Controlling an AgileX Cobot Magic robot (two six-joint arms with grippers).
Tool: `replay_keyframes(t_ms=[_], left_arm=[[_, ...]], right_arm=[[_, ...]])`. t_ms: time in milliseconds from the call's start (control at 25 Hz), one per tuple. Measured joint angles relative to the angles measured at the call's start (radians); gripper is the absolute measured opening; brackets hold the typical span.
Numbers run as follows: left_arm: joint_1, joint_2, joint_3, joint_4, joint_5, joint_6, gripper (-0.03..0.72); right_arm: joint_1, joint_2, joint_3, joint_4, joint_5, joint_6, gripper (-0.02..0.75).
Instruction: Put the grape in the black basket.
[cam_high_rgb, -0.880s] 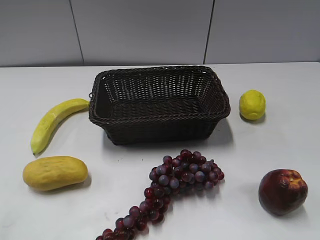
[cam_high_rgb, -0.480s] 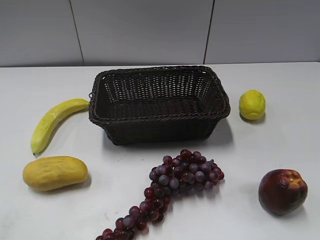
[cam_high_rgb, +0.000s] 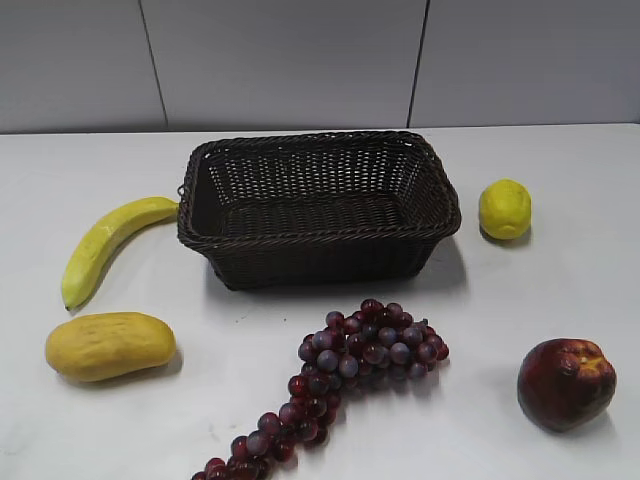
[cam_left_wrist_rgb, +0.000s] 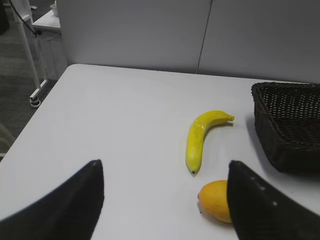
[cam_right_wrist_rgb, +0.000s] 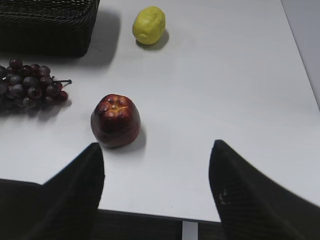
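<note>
Grape (cam_high_rgb: 345, 375): a long dark red-purple bunch lying on the white counter (cam_high_rgb: 560, 270) in front of the basket, apart from it; the fat end points toward the apple, the thin tail runs down to the lower edge of the exterior view. Its fat end also shows at the left of the right wrist view (cam_right_wrist_rgb: 31, 86), with a short stem sticking out.
Basket (cam_high_rgb: 318, 205): dark woven wicker, rectangular, with a braided rim – it stands upright at the middle of the counter with nothing visible inside. One corner shows at the right of the left wrist view (cam_left_wrist_rgb: 287, 125).
Left gripper (cam_left_wrist_rgb: 165, 197): the jaws are spread wide with nothing between them, hovering above the counter's left part; the banana and the yellow-orange fruit lie beyond.
Right gripper (cam_right_wrist_rgb: 156, 187): the jaws are likewise wide apart and hold nothing, above the near edge of the counter, with the apple just ahead of the left jaw.
Banana (cam_high_rgb: 105, 245): yellow, curved, lying left of the basket, its upper tip very near the basket's left rim.
Yellow-orange fruit (cam_high_rgb: 110, 345): oval, lying in front of the banana, well left of the grape.
Lemon (cam_high_rgb: 504, 208): just right of the basket – not touching it.
Apple (cam_high_rgb: 565, 383): dark red, at the front right, near the grape's fat end but clear of it.
</note>
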Motion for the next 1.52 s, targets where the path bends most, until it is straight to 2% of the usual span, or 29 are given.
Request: replay_keyframes(t_ms=[400,640,760,960,1200,1520], left_arm=[[0.000,0.250,-0.080,-0.098,-0.055,0.110,0.587],[-0.020,0.477,-0.146,-0.248,-0.103,0.261,0.585],[-0.106,0.565,-0.163,-0.263,-0.110,0.293,0.585],[-0.275,0.711,-0.202,-0.211,-0.109,0.304,0.585],[-0.399,0.968,-0.305,-0.199,-0.110,0.345,0.585],[-0.625,1.328,-0.465,-0.174,-0.113,0.353,0.578]], right_arm=[[0.000,0.000,0.000,0.000,0.000,0.000,0.498],[0.000,0.000,0.000,0.000,0.000,0.000,0.498],[0.000,0.000,0.000,0.000,0.000,0.000,0.498],[0.000,0.000,0.000,0.000,0.000,0.000,0.498],[0.000,0.000,0.000,0.000,0.000,0.000,0.498],[0.000,0.000,0.000,0.000,0.000,0.000,0.498]])
